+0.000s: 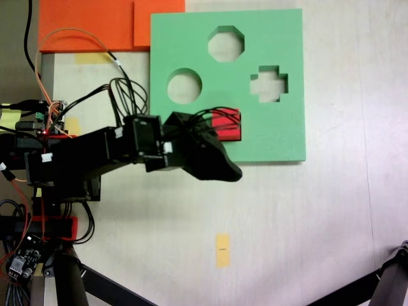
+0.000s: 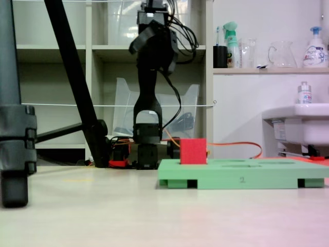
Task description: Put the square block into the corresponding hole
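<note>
pale laminate surface point(image 2: 103, 216) up front in the low side view, smooth and bare, and on it sits the green board point(image 2: 241, 179), thick soft-looking foam with notches along its near edge. the block point(image 2: 193, 151), a bright red foam cube with crisp edges, stands at the board's left end with much of it above the top face; from above it point(image 1: 231, 118) sits at the board's lower middle, where the square hole would be, so my read is it's in or mostly in. beyond it rises the black arm, its hand point(image 2: 149, 38) lifted well clear of the block. whether the hand is open or closed, i cannot tell; it grips nothing. round point(image 1: 185, 86), octagonal and cross cut-outs lie empty farther back.
</note>
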Motion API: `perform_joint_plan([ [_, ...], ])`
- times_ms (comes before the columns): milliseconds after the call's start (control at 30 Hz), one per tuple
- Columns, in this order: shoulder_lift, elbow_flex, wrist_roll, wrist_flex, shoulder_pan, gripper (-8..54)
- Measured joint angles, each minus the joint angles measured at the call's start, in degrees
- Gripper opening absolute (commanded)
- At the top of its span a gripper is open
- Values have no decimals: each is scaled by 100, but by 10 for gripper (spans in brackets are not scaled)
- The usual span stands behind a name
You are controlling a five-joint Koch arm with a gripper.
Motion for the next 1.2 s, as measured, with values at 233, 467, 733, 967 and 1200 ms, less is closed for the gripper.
perform_joint_plan([
  [233,2136,4395,-1371,-2944,791,373],
  [467,3498,6987,-2646,-5388,984,373],
  [733,3955,11347,-4377,-8763,1028,371],
  [967,3955,12401,-5019,-9694,1134,353],
  [1200,3973,12542,-5036,-9712,1134,341],
])
